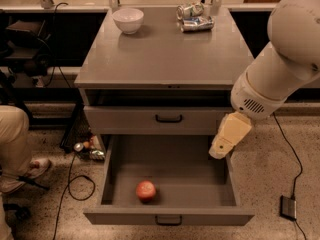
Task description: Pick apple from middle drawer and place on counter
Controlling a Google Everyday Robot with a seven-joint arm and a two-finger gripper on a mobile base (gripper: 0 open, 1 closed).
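Note:
The apple (146, 190), small and red-orange, lies on the floor of the open middle drawer (195, 181), left of centre and near the low front panel. The counter (160, 54) is the flat gray top of the cabinet above. My white arm (280, 69) reaches in from the right. Its cream end piece with the gripper (220, 151) hangs over the drawer's right wall, well right of the apple and above it. It holds nothing that I can see.
A white bowl (128, 19) and crushed cans (195, 17) sit at the back of the counter. A taller drawer front (170, 119) is above the open drawer. A person's leg (12, 144), cables, floor cans (89, 150) and a black box (289, 207) surround the cabinet.

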